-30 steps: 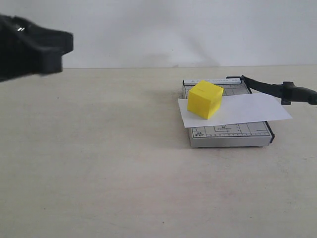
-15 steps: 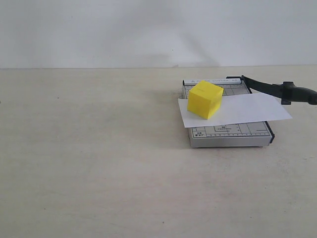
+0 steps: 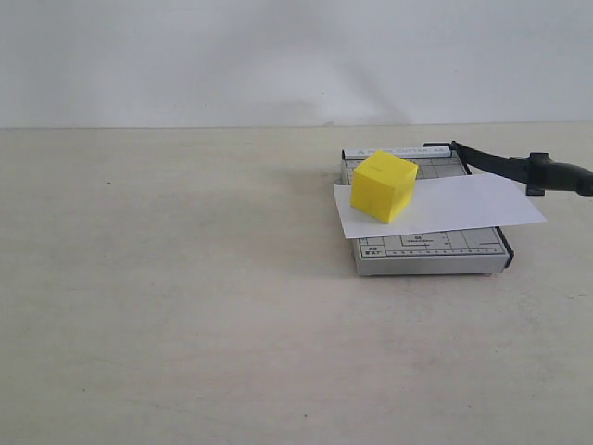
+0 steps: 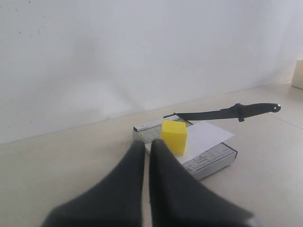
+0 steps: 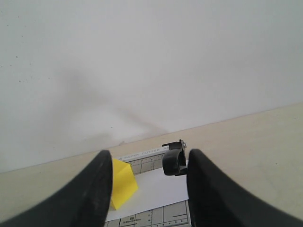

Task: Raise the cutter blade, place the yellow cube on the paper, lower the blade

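Note:
The yellow cube (image 3: 383, 185) sits on the paper (image 3: 463, 206), which lies across the grey gridded cutter base (image 3: 431, 252). The cutter blade (image 3: 500, 165) is lifted a little off the base, its thick handle (image 3: 559, 175) sticking out past the right side. Neither gripper shows in the exterior view. In the left wrist view my left gripper (image 4: 144, 144) is shut and empty, well back from the cube (image 4: 174, 136) and blade (image 4: 227, 113). In the right wrist view my right gripper (image 5: 149, 157) is open, with the blade's handle end (image 5: 174, 162) seen beyond it, close to one finger (image 5: 208, 189), not gripped.
The cutter stands on a wide beige tabletop (image 3: 185, 278) in front of a plain white wall (image 3: 278, 56). A pale object's edge (image 4: 298, 73) shows at the far side of the left wrist view.
My left arm, seen at the upper left a second ago, has drawn out of the exterior view. The cube, paper and blade have not moved.

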Controlling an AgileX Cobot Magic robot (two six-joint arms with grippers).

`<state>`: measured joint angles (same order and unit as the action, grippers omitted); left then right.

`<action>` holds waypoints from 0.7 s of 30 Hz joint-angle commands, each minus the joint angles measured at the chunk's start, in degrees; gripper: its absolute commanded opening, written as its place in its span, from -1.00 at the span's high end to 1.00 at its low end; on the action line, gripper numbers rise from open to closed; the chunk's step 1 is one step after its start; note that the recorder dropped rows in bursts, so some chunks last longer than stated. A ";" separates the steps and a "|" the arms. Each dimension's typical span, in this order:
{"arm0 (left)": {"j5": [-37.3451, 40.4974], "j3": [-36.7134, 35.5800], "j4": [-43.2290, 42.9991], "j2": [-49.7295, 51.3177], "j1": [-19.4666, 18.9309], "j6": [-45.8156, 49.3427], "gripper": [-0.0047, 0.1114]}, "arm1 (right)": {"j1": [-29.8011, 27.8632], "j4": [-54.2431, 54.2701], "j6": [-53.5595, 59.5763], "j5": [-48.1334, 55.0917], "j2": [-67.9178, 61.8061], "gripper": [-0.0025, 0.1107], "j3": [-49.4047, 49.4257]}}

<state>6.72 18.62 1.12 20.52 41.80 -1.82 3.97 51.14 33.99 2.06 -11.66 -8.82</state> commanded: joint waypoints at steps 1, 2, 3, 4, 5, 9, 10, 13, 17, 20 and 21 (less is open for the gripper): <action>1.10 -0.31 -0.29 -2.85 0.27 4.95 0.84 | 0.02 -0.49 0.43 -0.26 0.37 0.13 0.14; 1.60 -0.32 -0.29 -3.75 0.42 5.80 0.84 | 0.02 -0.49 0.43 -0.26 0.37 0.13 0.14; 2.24 -0.74 -0.29 -5.04 0.66 6.39 0.84 | 0.02 -0.49 0.43 -0.26 0.37 0.13 0.14; 2.76 -1.33 -0.29 -6.81 0.66 7.18 0.84 | 0.02 -0.49 0.43 -0.75 0.37 0.13 0.14; 3.04 -1.98 -0.29 -8.48 0.66 7.88 0.84 | 0.02 -0.49 0.43 -0.85 0.37 0.13 0.14; 3.15 -6.38 -0.29 -17.18 0.66 8.28 0.84 | 0.02 -0.49 0.43 -0.40 0.37 0.13 0.14; 3.15 -7.76 -0.29 -19.29 0.66 8.28 0.84 | 0.02 -0.49 0.43 -0.40 0.37 0.13 0.14; 2.65 -11.50 -0.10 -20.52 0.66 8.28 0.84 | 0.02 -0.49 0.43 -0.40 0.37 0.13 0.14; 1.29 -14.22 1.40 -20.52 0.55 7.02 0.84 | 0.02 -0.49 0.43 -0.43 0.48 0.13 0.14; -2.81 -16.90 1.39 -20.52 0.15 7.02 0.84 | 0.02 -0.49 0.43 -0.33 0.48 0.13 0.14; -4.75 -17.99 1.39 -20.52 -0.34 7.02 0.84 | 0.02 -0.49 0.43 -0.33 0.48 0.13 0.14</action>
<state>6.48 2.78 1.66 0.18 42.02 5.68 3.97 51.03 33.99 1.72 -11.53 -8.82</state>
